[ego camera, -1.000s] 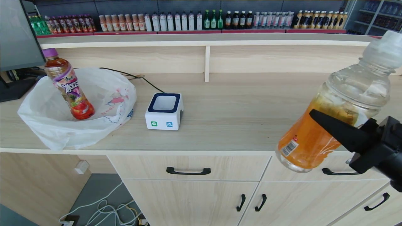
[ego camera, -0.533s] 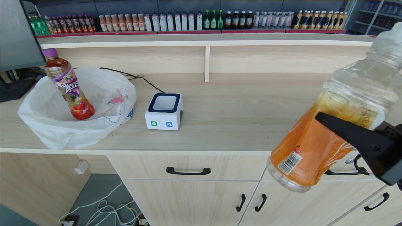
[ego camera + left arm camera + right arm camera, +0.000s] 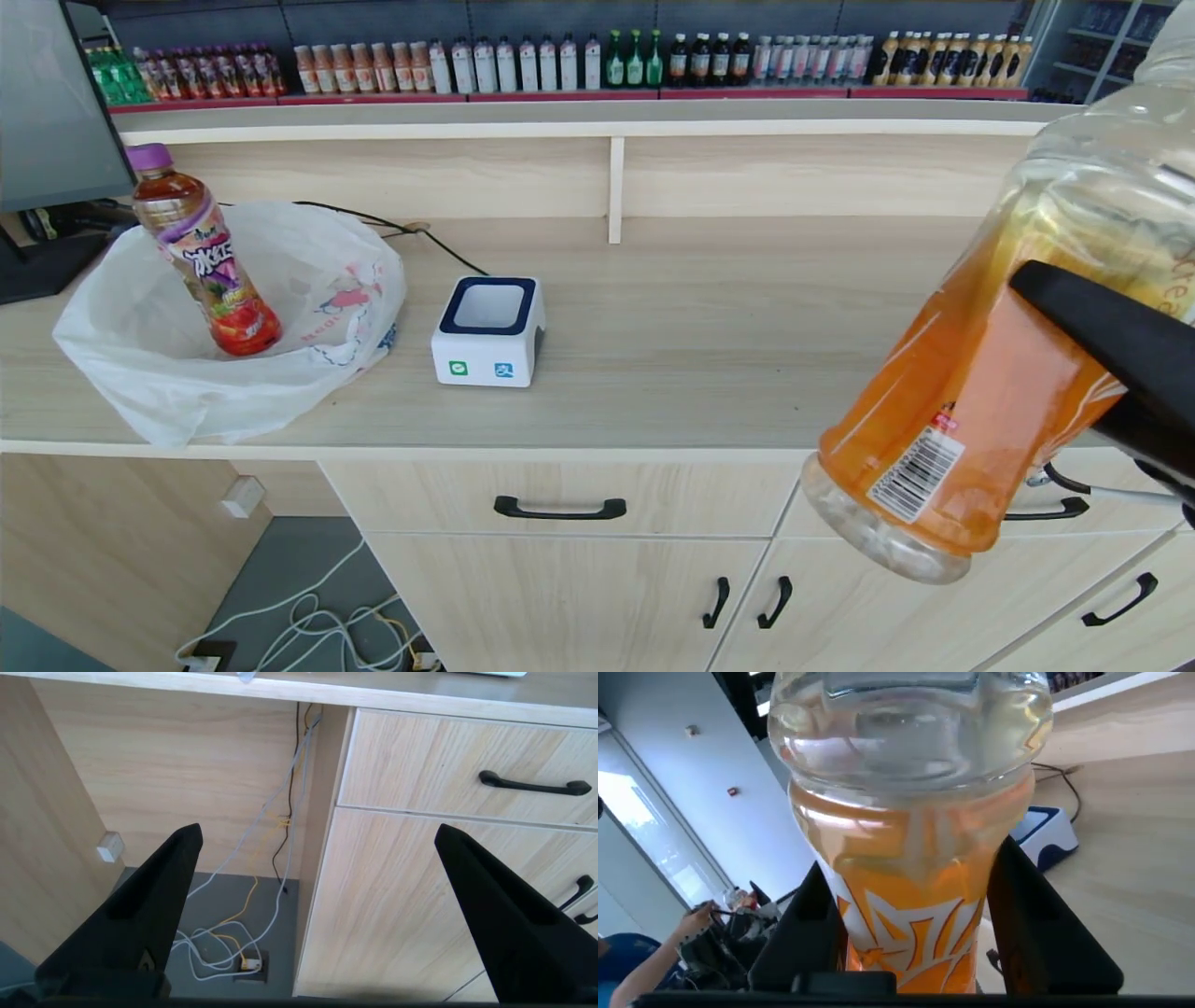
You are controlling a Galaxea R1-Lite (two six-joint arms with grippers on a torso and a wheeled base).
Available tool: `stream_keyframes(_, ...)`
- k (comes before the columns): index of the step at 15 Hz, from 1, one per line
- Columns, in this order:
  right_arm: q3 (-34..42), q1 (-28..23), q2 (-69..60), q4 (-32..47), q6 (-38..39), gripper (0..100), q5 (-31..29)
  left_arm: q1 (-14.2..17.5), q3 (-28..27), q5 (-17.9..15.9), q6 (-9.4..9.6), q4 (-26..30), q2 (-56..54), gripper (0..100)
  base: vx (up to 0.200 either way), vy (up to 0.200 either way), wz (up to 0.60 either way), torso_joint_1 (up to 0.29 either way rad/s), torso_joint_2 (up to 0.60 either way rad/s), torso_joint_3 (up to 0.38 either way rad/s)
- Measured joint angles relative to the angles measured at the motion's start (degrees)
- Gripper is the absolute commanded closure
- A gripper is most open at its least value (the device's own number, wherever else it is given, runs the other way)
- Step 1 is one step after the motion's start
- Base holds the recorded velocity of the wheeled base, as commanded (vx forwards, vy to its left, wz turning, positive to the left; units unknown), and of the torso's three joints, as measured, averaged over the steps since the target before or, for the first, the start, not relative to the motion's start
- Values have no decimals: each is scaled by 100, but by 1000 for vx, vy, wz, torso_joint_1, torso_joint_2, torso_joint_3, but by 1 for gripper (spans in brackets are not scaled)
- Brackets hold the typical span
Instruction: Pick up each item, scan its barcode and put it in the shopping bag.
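Closest to me, the right gripper [image 3: 913, 863] is clamped around the orange drink bottle [image 3: 980, 373], with one black finger on each side of its body. The bottle is in the air before the right end of the counter [image 3: 700, 327], tilted, its base low and toward the left. Its barcode [image 3: 915, 476] faces outward near the base. The left gripper [image 3: 320, 831] hangs low before the cabinet front [image 3: 402, 905], fingers spread wide with nothing between them. On the counter stands the white scanner [image 3: 488, 329]. Left of it sits the shopping bag [image 3: 140, 392], open, with a purple-capped tea bottle [image 3: 207, 252] leaning inside. Behind are shelves of drinks [image 3: 560, 61].
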Motion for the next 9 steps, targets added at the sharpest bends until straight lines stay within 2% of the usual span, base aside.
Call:
stream_keyframes(5,-50,230,545,-273,194,100,-12,0,0,0,0,0,0,0,0,0,0,0,0,0)
stream_keyframes(9,-340,538,662,-273,875,100,-17,0,0,0,0,0,0,0,0,0,0,0,0,0)
